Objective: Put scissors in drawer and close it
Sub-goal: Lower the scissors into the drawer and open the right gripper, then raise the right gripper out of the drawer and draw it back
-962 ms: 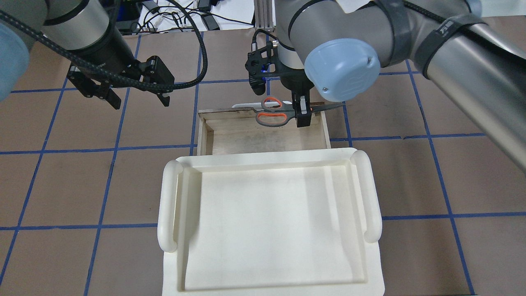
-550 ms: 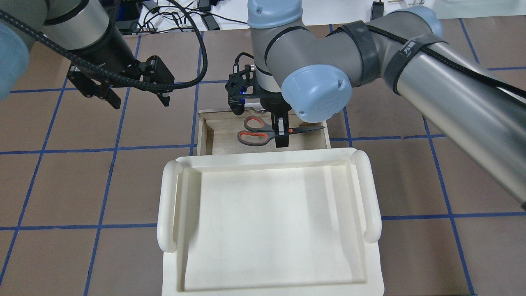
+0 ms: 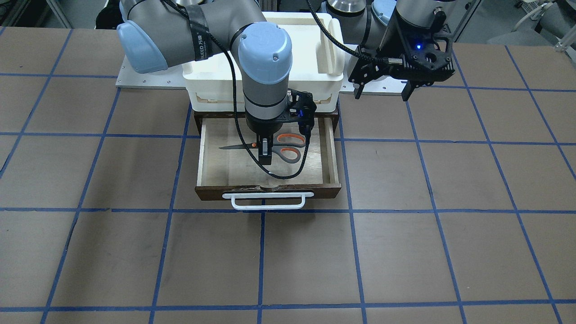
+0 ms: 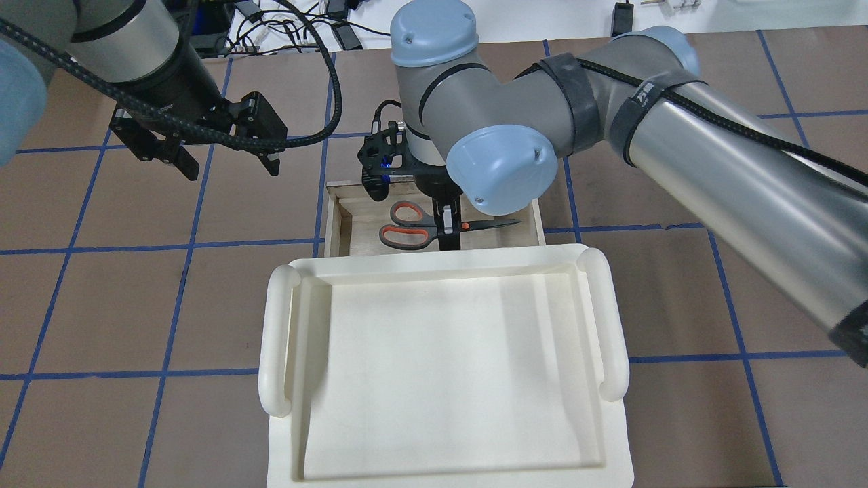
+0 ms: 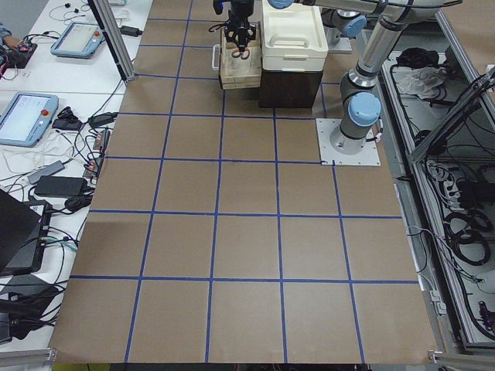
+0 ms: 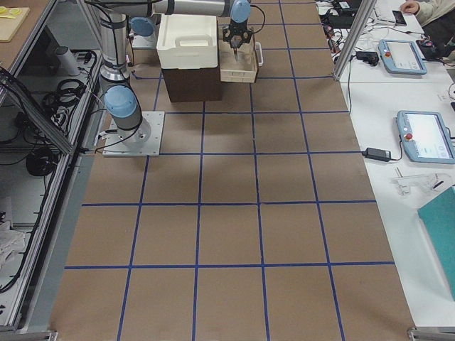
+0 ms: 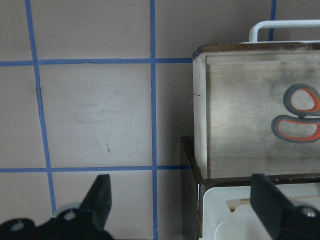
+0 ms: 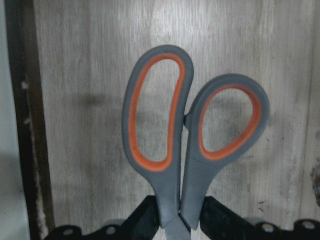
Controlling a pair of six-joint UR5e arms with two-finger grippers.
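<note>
The drawer is pulled open under the white tray; its pale floor and white bar handle show. The scissors, with grey handles and orange-lined loops, are low inside it, blades level. My right gripper is shut on them near the pivot; this also shows in the front view and the right wrist view. The scissors hang over the drawer floor; whether they touch it I cannot tell. My left gripper is open and empty, to the drawer's left.
A white plastic tray sits on top of the dark cabinet that houses the drawer. The brown table with blue tape lines surrounds it. The left wrist view shows the drawer's corner and the scissors' loops.
My right gripper has carried the scissors from above the drawer's front edge back toward me, a little left and down into the drawer. The left arm has not moved.
</note>
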